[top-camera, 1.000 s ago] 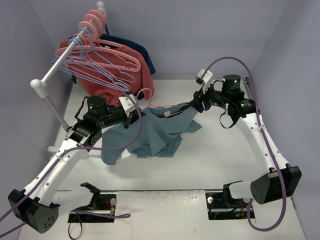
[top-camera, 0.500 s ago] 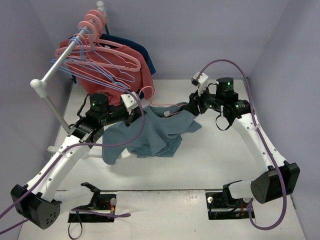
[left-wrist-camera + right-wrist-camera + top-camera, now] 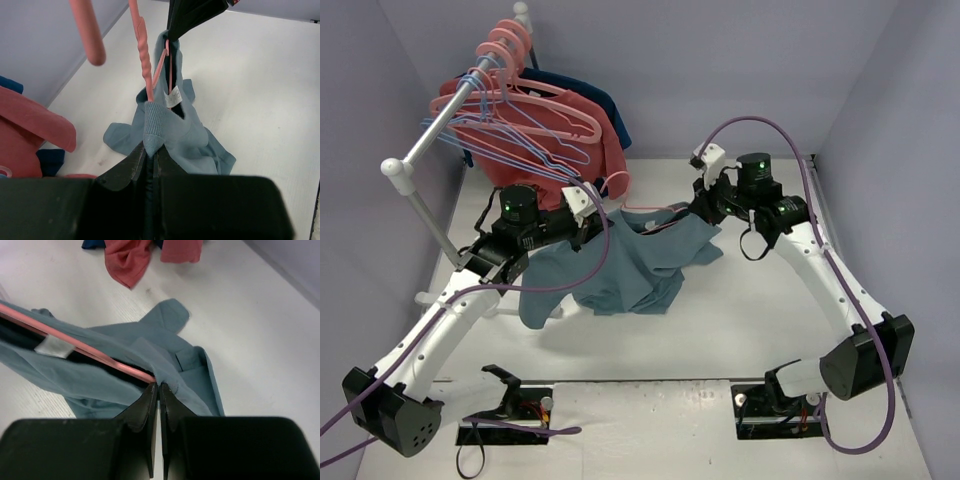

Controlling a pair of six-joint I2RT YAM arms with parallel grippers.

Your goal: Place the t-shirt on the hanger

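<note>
White links (image 3: 430,340), black green-lit joints (image 3: 517,206), looping purple cables (image 3: 760,122); left claw (image 3: 150,146) and right claw (image 3: 158,386) black

On the white table (image 3: 770,300) rests the t-shirt (image 3: 630,280), partly lifted.

The top view looks down from high above and behind the arm bases, facing the far wall. It is wide enough to take in the whole table (image 3: 770,290), with the clothes rack (image 3: 448,122) at upper left. The left wrist view sits close behind the left gripper (image 3: 151,145), whose dark fingers fill the bottom edge, and looks out across the table. The right wrist view looks steeply down past the right gripper (image 3: 158,385), very near. All three share the t-shirt (image 3: 620,272) and the hanger (image 3: 650,211).
</note>
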